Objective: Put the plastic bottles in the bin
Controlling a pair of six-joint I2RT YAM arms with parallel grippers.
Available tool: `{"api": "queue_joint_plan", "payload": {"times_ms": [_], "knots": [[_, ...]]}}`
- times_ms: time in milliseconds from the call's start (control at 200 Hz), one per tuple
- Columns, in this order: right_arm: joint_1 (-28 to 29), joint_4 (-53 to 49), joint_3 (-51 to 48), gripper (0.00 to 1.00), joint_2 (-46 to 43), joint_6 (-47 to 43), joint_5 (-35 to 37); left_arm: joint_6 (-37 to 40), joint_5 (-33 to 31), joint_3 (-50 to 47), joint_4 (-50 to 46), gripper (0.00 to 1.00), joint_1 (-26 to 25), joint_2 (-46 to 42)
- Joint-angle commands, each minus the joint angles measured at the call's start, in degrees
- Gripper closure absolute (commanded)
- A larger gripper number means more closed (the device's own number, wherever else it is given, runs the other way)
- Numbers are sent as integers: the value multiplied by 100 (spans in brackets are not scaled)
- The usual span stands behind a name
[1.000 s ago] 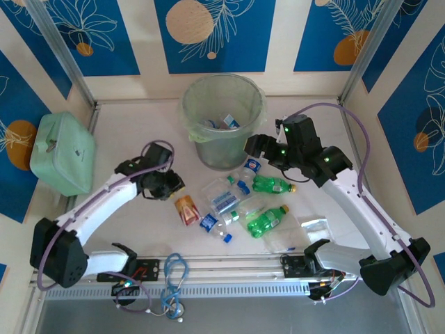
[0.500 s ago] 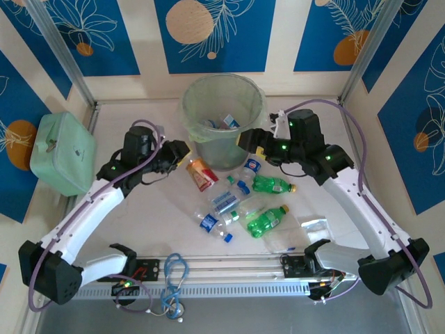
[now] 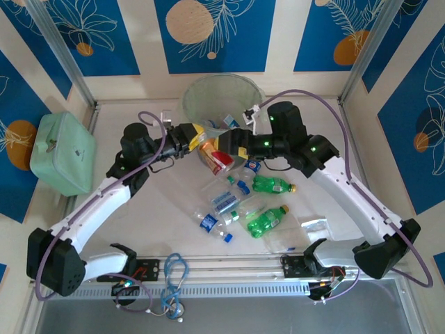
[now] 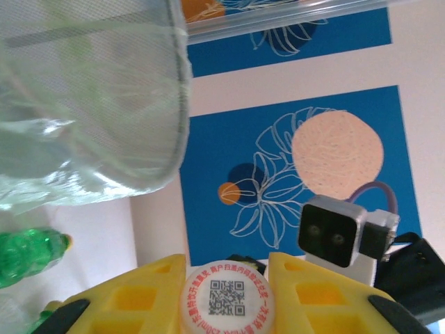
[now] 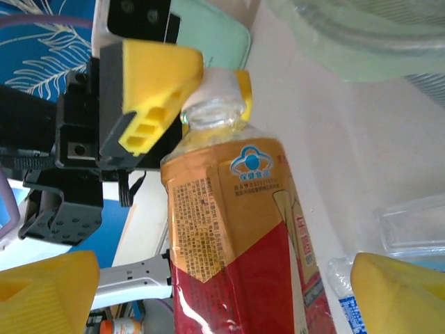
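Near edge of bench (image 3: pixel 139 209): loose plastic bottles lying flat. There are two clear ones with blue labels (image 3: pixel 224 202), one green bottle (image 3: pixel 266 221) beside them and another green bottle (image 3: pixel 271 184) a bit farther back. A flat clear bag (image 3: pixel 314 226) lies to their right.

Mid-bench: amber bottle (image 3: pixel 214 154) with a red-orange label, tilted, cap end up-left, just in front of the bin's near wall. Left gripper (image 3: pixel 199 137) has its yellow fingers (image 4: pixel 156 282) pinching the neck, one on each side of the white QR-printed cap (image 4: pixel 226 299). Right wrist view confirms this grip at the neck (image 5: pixel 215 115).

Right gripper (image 3: pixel 233 142) is on the bottle's other side, fingers (image 5: pixel 49 289) spread wide with the body between them and a gap on both sides.

Far: bin (image 3: pixel 191 97), green liner over the rim, at least one blue-labelled bottle (image 3: pixel 227 123) inside. Mint-green case (image 3: pixel 62 153) far left.
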Motion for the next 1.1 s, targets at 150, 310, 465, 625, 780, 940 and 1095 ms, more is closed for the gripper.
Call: {"api": "queue_joint_plan", "payload": {"times_ms": [150,310,465,625,780,940,1095], "knots": [[193,-308,483,7,195,-379,-279,-363,318,20,1086,73,39,197],[264,-299,543,9,299,-436,-374,-465,403,63,1416,73,38,245],[281,-279,638,12,429,-481,-476,-552,461,151,1558,73,39,316],[290,-270,692,20,491,-490,-470,-564,497,204,1643,73,39,376],[290,-287,671,33,456,-508,-402,-557,453,178,1617,73,38,411],[273,-322,632,41,389,-504,-271,-447,430,204,1496,69,38,426],[225,-324,706,43,316,-488,-49,-3,326,258,989,16,39,261]]}}
